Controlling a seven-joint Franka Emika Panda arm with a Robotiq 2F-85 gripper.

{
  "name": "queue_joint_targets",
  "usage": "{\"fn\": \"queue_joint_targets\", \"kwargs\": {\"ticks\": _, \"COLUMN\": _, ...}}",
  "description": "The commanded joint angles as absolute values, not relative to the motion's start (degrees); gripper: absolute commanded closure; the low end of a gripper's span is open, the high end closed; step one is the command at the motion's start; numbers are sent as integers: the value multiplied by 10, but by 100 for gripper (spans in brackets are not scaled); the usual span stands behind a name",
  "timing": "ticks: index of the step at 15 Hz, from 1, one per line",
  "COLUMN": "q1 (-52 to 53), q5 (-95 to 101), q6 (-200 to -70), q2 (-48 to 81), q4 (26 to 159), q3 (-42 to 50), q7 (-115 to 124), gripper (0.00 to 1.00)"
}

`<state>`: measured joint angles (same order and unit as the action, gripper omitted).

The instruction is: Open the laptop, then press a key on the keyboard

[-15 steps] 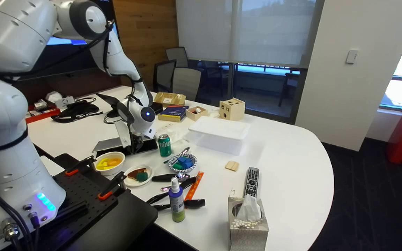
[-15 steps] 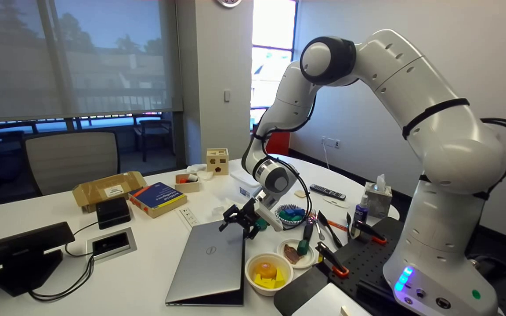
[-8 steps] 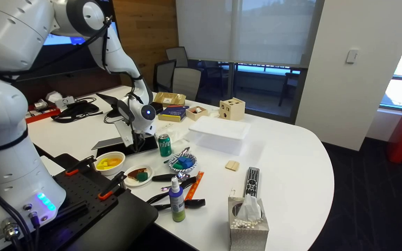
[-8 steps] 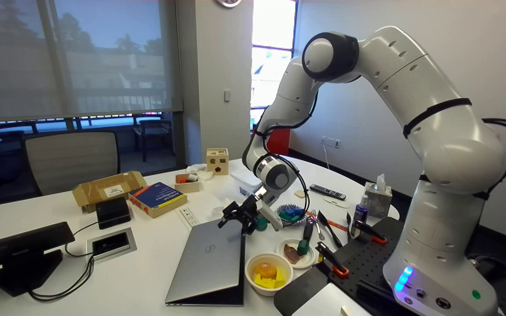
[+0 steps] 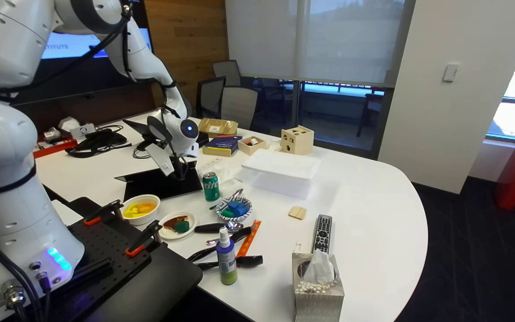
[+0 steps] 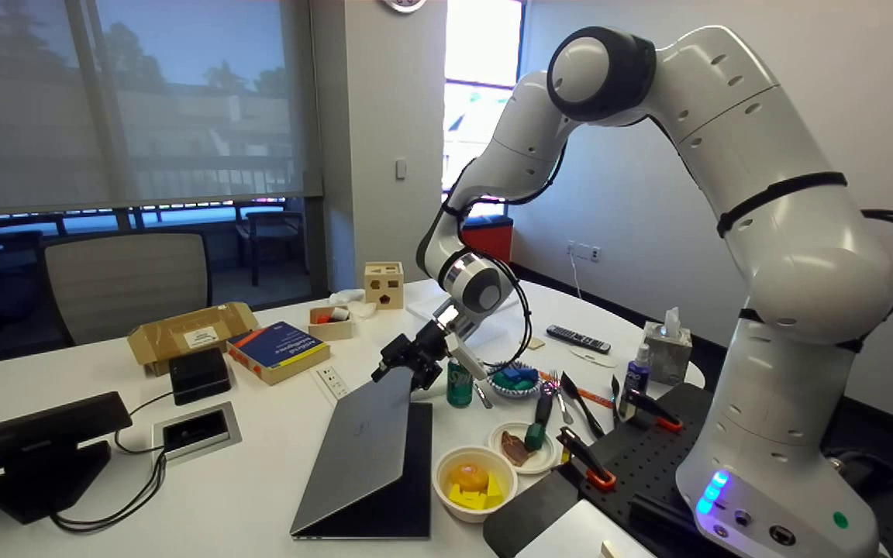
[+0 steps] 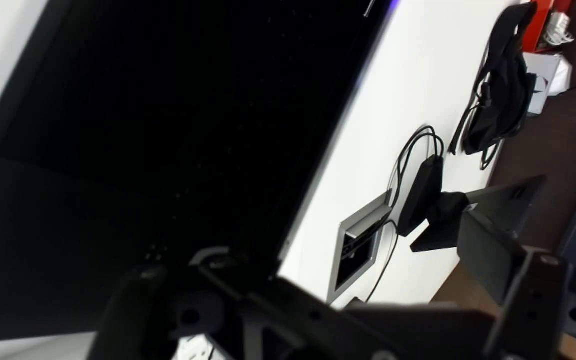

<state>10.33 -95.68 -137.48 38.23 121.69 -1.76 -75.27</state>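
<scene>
1. In an exterior view the laptop (image 6: 365, 442) lies lower centre, its grey lid (image 6: 353, 457) tilted partly up and a dark strip of base (image 6: 418, 473) showing at right.
2. In an exterior view its black inner side (image 5: 150, 185) faces out, left of centre; the bowl (image 5: 145, 220) covers part of its lower left edge.
3. In the wrist view the laptop is a broad black shape at left, cut off by the top edge; faint specks show, but the keyboard cannot be picked out.
4. The gripper (image 6: 398, 375) is at the lid's raised edge; its fingers (image 7: 533, 295), blurred along the bottom of the wrist view, stand apart. Whether they touch the lid, I cannot tell.
5. The can (image 5: 211, 187) and box (image 5: 280, 174) show well mid-frame in an exterior view, where the elbow (image 5: 90, 18) is cut off at upper left; in an exterior view the wrist (image 6: 477, 291) covers much of the box.
</scene>
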Motion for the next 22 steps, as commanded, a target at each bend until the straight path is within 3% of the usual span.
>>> {"fn": "queue_joint_targets", "kwargs": {"ticks": 1, "q1": 117, "q5": -949, "q6": -1387, "q2": 345, "q4": 1204, "q3": -26, "q7": -767, "gripper": 0}}
{"fn": "queue_joint_targets", "kwargs": {"ticks": 12, "q1": 141, "q5": -835, "q6": -1410, "q2": 354, "q4": 1116, "q3": -48, "q7": -737, "gripper": 0}}
{"fn": "queue_joint_targets", "kwargs": {"ticks": 22, "q1": 142, "q5": -785, "q6": -1415, "q2": 441, "q4": 980, "q3": -81, "q7": -726, "gripper": 0}}
